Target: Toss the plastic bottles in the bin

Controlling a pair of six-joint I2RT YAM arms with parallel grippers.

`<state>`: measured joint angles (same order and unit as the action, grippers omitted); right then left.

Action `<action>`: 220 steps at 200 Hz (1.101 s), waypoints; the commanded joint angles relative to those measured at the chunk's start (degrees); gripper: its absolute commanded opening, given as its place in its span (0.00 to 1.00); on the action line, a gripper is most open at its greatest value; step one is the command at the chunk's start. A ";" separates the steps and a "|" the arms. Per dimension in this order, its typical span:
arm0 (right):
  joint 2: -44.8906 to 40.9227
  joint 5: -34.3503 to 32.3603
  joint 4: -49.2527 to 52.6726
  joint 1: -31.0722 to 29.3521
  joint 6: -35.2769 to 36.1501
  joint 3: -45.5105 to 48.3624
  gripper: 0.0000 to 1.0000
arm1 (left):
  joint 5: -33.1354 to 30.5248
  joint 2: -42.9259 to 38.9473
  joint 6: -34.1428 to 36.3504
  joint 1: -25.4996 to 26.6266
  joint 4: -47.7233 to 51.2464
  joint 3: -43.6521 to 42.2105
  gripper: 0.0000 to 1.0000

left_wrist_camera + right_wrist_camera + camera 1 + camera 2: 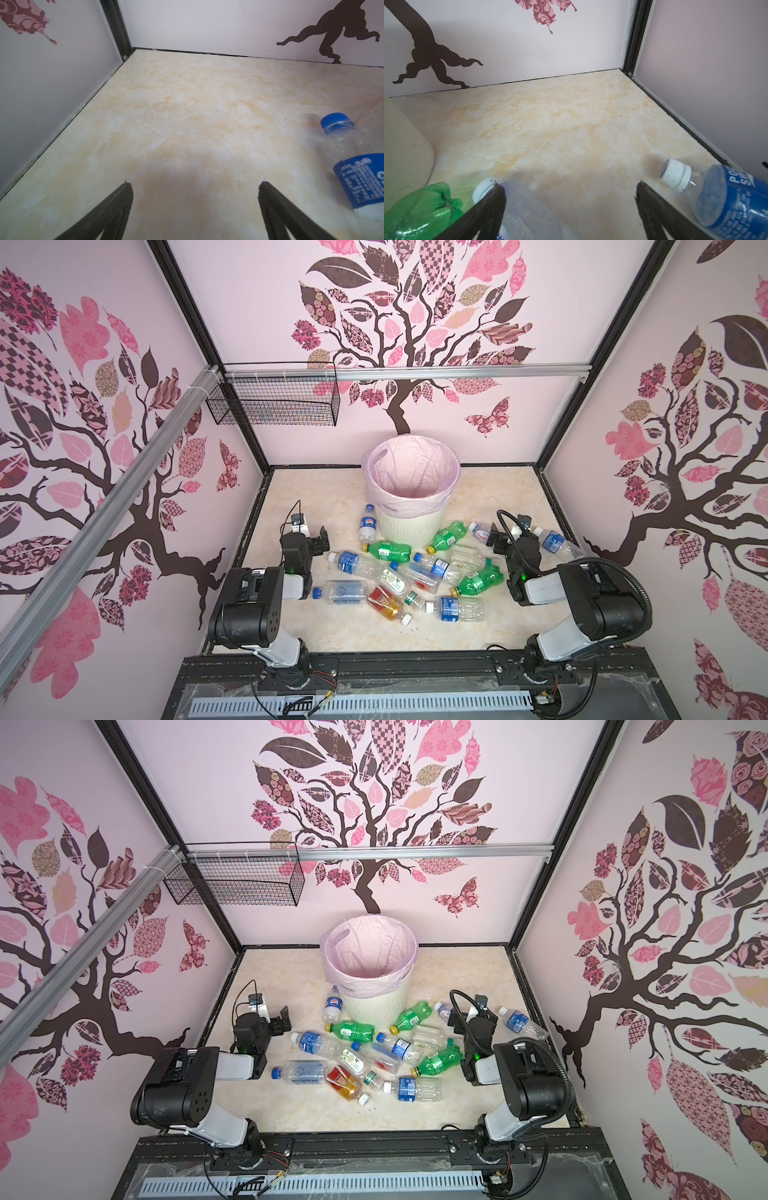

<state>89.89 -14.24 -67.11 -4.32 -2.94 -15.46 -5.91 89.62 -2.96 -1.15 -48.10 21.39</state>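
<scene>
**Both grippers spread wide, nothing held**

The left gripper (pixel 195 185) has its jaws well apart over bare marbled tabletop (pixel 187 99). A blue-label bottle (pixel 361 178) just beside it is cut off by the frame edge. The right gripper (pixel 570 186) is equally spread and empty. One finger (pixel 483 214) hides part of a clear white-capped bottle (pixel 529 203). The plastic bottles (pixel 388 551) lie heaped and overlapping on the table in front of the bin (pixel 409 526), and several labels are too small to read. The bin's pink liner (pixel 415 464) covers its rim.

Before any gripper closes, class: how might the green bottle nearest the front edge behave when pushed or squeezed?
The green bottle looks empty, so probably light. Lying on its rounded side, it would likely roll when nudged. Its glossy wall may dent or slip.
</scene>
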 commanded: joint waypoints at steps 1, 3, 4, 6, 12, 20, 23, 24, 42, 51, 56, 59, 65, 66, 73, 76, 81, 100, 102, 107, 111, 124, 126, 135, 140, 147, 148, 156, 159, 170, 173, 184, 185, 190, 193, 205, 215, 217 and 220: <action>0.11 0.24 -2.10 0.18 0.04 -0.09 1.00 | 0.28 -0.55 0.63 -0.26 -0.58 1.04 0.98; 0.11 0.19 -2.14 0.19 0.10 0.00 1.00 | 0.28 -0.58 0.60 -0.26 -0.70 0.96 0.98; 0.11 0.19 -2.18 0.19 0.12 0.04 1.00 | 0.29 -0.63 0.64 -0.26 -0.74 0.95 0.98; 0.11 0.11 -2.27 0.19 0.17 0.01 1.00 | 0.18 -0.67 0.67 -0.30 -0.81 0.94 0.98; 0.05 0.30 -2.99 0.16 0.34 0.00 1.00 | -0.69 -0.81 0.37 -0.25 -1.03 1.11 0.98; -1.44 0.28 0.10 0.18 0.50 -0.93 1.00 | -2.44 -1.79 -0.62 -0.26 -0.36 1.53 0.98; -2.40 0.34 2.53 0.19 0.48 -1.48 1.00 | -2.83 -2.45 -0.71 -0.26 1.05 1.86 0.98; -2.72 0.26 3.40 0.19 0.48 -1.89 1.00 | -2.94 -2.71 -0.72 -0.26 1.55 1.92 0.98; -8.16 -1.46 20.01 0.19 0.05 -8.16 1.00 | -6.26 -7.36 -1.42 0.30 8.58 2.96 0.98; -9.77 -1.09 24.24 0.19 1.15 -10.07 1.00 | -8.66 -9.39 -1.84 0.90 10.31 2.90 0.98; -10.69 -0.63 25.27 0.13 2.14 -10.67 1.00 | -9.83 -10.62 -2.18 1.18 11.96 3.12 0.98; -11.09 -0.48 25.79 0.12 2.46 -10.95 1.00 | -10.48 -11.28 -2.41 1.41 13.15 3.46 0.98; -12.15 -0.60 27.47 0.15 2.92 -11.63 1.00 | -12.17 -12.73 -2.80 1.97 15.59 4.24 0.98; -12.39 -0.70 27.82 0.17 2.97 -11.79 1.00 | -12.45 -12.94 -2.86 2.04 15.98 4.39 0.98; -13.71 -1.15 31.57 0.15 3.31 -13.11 1.00 | -13.80 -14.56 -3.24 2.72 18.95 5.42 0.98; -14.25 -1.33 33.45 0.15 3.42 -13.76 1.00 | -14.29 -15.24 -3.35 2.99 20.11 5.96 0.98; -15.02 -1.90 36.33 0.15 3.42 -15.21 1.00 | -15.09 -16.31 -3.47 3.45 21.83 6.85 0.98; -16.99 -5.74 46.18 0.18 3.08 -19.69 1.00 | -17.74 -18.88 -5.40 4.14 30.51 12.52 0.98; -17.13 -6.18 47.25 0.19 3.00 -20.15 1.00 | -18.02 -19.03 -5.68 4.14 31.37 13.30 0.98; -17.40 -7.26 49.62 0.19 2.72 -21.32 1.00 | -18.60 -19.28 -6.28 4.14 34.34 15.20 0.98; -17.57 -8.01 51.68 0.19 2.46 -22.27 1.00 | -18.99 -19.29 -6.65 4.14 36.57 16.99 0.98; -17.85 -9.70 58.92 0.19 1.64 -25.32 1.00 | -19.89 -18.56 -6.81 4.05 44.98 22.93 0.98; -17.82 -9.85 59.97 0.19 1.45 -25.73 1.00 | -19.92 -18.42 -6.73 4.05 46.35 23.84 0.98; -17.80 -11.25 64.48 0.17 0.50 -27.93 1.00 | -19.66 -18.26 -6.81 4.10 51.67 27.32 0.98; -17.67 -12.28 66.93 0.19 -0.16 -28.99 1.00 | -19.75 -18.32 -7.00 4.05 52.83 28.28 0.98; -17.47 -13.70 69.80 0.19 -0.90 -30.36 1.00 | -19.37 -18.66 -7.29 4.05 53.55 29.27 0.98; -17.47 -13.92 70.17 0.19 -0.96 -30.61 1.00 | -19.25 -18.72 -7.35 4.05 53.64 29.39 0.98; -17.09 -15.67 72.88 0.27 -1.65 -31.75 1.00 | -18.04 -19.36 -7.92 4.05 54.61 30.44 0.98; -16.92 -16.35 73.85 0.32 -1.96 -32.15 1.00 | -17.47 -19.66 -8.08 4.05 55.19 30.92 0.98; -16.18 -17.96 75.99 1.20 -3.18 -33.10 1.00 | -15.60 -20.46 -8.86 4.05 57.08 32.75 0.98; -16.02 -17.65 76.52 1.83 -3.66 -33.28 1.00 | -15.13 -20.65 -8.83 4.05 57.48 33.28 0.98; -15.41 -14.05 78.66 5.44 -6.15 -33.96 0.99 | -13.85 -21.30 -8.21 4.05 58.79 34.91 0.98; -15.34 -13.62 78.86 5.89 -6.44 -34.03 0.99 | -13.81 -21.36 -8.16 4.05 58.94 35.06 0.98; -15.13 -11.17 79.70 8.10 -7.70 -34.27 0.99 | -13.82 -21.69 -7.77 4.05 59.70 35.82 0.98; -14.96 -9.72 80.31 9.46 -8.32 -34.40 0.98 | -13.86 -21.83 -7.57 4.05 60.19 36.28 0.98; -14.73 -4.41 81.16 14.02 -9.70 -34.46 0.97 | -13.64 -22.50 -6.69 3.83 62.07 37.82 0.98; -14.54 -1.61 81.43 17.36 -9.76 -34.54 0.97 | -12.84 -23.05 -6.48 3.53 63.03 38.74 0.98; -14.51 -1.30 81.50 17.88 -9.79 -34.61 0.97 | -12.53 -23.15 -6.39 3.48 63.19 38.98 0.98; -14.29 -0.91 81.53 18.58 -9.70 -34.67 0.97 | -12.06 -23.32 -6.40 3.39 63.40 39.26 0.98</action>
<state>74.11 -22.13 8.16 7.79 -9.10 -48.31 -20.60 68.38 -10.26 2.85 9.98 56.25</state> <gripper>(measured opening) 0.974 0.977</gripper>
